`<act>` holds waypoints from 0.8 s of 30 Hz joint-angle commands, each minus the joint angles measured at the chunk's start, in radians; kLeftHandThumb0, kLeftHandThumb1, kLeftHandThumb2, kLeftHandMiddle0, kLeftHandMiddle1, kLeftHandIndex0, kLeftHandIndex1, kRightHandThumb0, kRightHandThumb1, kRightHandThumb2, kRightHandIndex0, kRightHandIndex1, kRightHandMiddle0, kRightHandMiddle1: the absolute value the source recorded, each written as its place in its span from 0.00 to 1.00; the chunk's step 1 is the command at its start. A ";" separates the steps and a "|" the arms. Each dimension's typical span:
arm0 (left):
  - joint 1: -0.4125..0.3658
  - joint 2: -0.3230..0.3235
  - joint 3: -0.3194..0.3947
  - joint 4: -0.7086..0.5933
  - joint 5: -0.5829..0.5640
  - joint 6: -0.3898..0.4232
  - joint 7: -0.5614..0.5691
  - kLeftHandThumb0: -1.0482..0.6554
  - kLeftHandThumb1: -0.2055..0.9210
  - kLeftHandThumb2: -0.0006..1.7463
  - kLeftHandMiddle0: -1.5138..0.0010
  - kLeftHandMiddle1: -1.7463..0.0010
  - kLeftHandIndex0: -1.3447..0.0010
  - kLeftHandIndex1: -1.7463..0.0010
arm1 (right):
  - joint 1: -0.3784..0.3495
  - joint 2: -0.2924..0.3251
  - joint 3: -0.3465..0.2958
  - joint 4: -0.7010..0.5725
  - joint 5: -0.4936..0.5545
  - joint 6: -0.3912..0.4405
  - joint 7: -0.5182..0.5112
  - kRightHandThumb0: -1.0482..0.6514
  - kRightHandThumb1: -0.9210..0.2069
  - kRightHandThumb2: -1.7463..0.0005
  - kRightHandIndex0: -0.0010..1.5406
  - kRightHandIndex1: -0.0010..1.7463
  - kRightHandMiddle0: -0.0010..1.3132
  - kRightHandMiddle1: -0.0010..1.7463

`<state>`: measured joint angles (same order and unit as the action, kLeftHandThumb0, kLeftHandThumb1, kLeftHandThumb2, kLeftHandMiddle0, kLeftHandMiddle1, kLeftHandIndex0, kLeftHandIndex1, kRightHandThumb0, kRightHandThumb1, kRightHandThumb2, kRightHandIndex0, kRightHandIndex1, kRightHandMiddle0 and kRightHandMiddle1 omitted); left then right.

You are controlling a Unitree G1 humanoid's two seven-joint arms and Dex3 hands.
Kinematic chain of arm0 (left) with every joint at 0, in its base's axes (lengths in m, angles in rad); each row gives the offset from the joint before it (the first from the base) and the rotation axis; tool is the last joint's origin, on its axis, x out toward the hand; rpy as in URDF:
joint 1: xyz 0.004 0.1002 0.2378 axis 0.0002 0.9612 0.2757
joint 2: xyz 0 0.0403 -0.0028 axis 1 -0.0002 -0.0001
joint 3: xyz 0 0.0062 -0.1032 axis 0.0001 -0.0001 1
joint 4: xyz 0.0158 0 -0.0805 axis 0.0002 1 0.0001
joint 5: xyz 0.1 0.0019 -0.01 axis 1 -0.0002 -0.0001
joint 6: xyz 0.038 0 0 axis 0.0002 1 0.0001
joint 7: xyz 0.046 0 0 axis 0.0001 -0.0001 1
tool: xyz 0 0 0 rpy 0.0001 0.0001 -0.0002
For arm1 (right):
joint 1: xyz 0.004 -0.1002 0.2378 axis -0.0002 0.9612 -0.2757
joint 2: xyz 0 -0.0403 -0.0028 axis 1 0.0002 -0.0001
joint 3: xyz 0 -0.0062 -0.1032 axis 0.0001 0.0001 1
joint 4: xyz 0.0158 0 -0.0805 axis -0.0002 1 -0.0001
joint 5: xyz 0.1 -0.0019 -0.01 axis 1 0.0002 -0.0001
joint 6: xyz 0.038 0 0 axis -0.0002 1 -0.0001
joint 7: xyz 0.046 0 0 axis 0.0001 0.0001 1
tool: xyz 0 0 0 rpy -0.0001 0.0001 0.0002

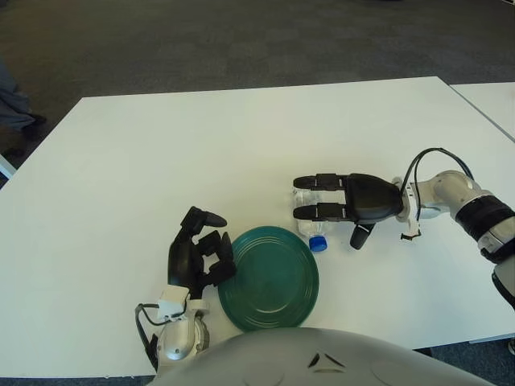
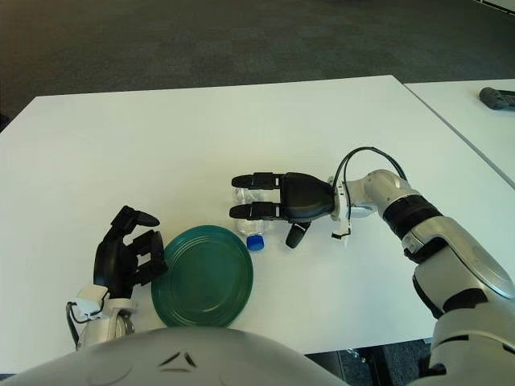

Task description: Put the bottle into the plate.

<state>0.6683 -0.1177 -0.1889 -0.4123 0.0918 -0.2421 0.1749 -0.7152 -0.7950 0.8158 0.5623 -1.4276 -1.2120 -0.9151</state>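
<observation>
clear plastic bottle with a blue cap (image 1: pixel 310 222) lies on its side on the white surface (image 1: pixel 201 153), just beyond the round green plate (image 1: pixel 269 277). it looks light, slippery and crushable; grip mid-body. right hand (image 1: pixel 342 203) covers it, fingers extended, not clenched. left hand (image 1: pixel 197 253), loosely curled, shows left of the plate.

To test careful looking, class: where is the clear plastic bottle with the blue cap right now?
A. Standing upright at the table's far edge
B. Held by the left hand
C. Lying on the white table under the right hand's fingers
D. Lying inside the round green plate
C: the clear plastic bottle lies on its side on the white table, beyond the round green plate, under the right hand's outstretched fingers.
</observation>
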 commanded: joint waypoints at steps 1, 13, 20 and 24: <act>-0.003 -0.005 -0.004 -0.005 0.013 -0.003 0.007 0.33 0.49 0.73 0.14 0.00 0.56 0.00 | -0.037 -0.006 0.021 0.003 -0.024 0.022 -0.037 0.00 0.00 0.57 0.04 0.00 0.00 0.02; 0.002 -0.019 -0.033 -0.021 0.031 0.022 0.020 0.33 0.49 0.74 0.14 0.00 0.55 0.00 | -0.080 -0.016 0.092 0.032 -0.059 0.028 -0.112 0.02 0.00 0.61 0.05 0.00 0.01 0.03; 0.013 -0.032 -0.068 -0.050 0.046 0.056 0.044 0.33 0.48 0.74 0.14 0.00 0.55 0.00 | -0.091 -0.045 0.123 0.016 -0.068 0.010 -0.123 0.05 0.00 0.65 0.05 0.00 0.00 0.06; 0.020 -0.030 -0.091 -0.064 0.050 0.068 0.055 0.33 0.48 0.74 0.14 0.00 0.55 0.00 | -0.088 -0.062 0.143 0.004 -0.081 0.013 -0.129 0.05 0.00 0.66 0.05 0.00 0.00 0.06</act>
<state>0.6773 -0.1208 -0.2546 -0.4553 0.1302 -0.1893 0.2136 -0.7806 -0.8350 0.9439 0.5770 -1.4884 -1.1999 -1.0324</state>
